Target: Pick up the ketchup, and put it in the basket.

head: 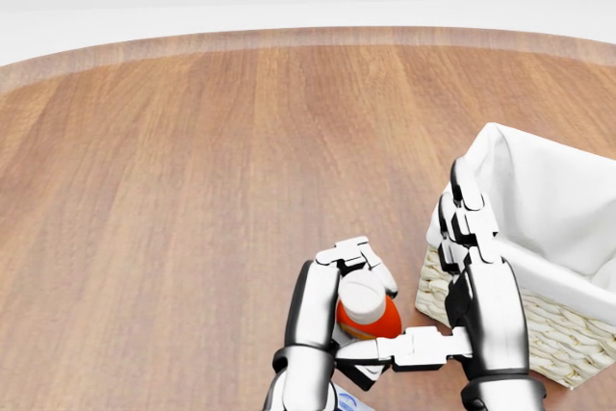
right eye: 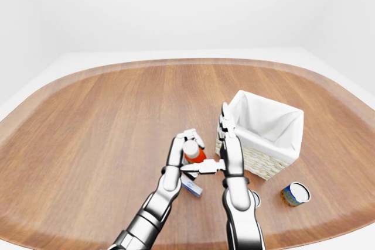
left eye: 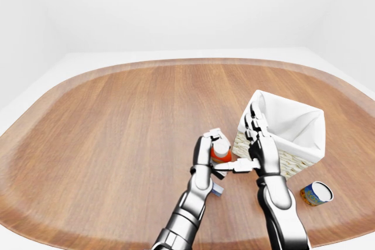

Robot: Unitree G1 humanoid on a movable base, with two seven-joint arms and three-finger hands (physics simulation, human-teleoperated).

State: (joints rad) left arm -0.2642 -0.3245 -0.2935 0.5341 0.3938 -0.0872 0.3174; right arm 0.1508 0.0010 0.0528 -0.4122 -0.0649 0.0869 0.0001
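The ketchup [head: 372, 313], a red bottle with a white cap, is held above the wooden table with my left hand [head: 348, 281] shut around it. It hangs just left of the basket [head: 549, 223], a wicker box with a white cloth lining at the right of the head view. My right hand [head: 445, 281] stands open between bottle and basket. Its fingers [head: 468, 211] point up against the basket's near corner, and its thumb reaches left under the bottle. The bottle's lower part is hidden by the hands.
A small blue and white box [right eye: 191, 185] lies on the table below my left hand. A blue and yellow can [left eye: 316, 192] stands upright to the right of my right arm. The wooden table [left eye: 117, 139] spreads wide to the left.
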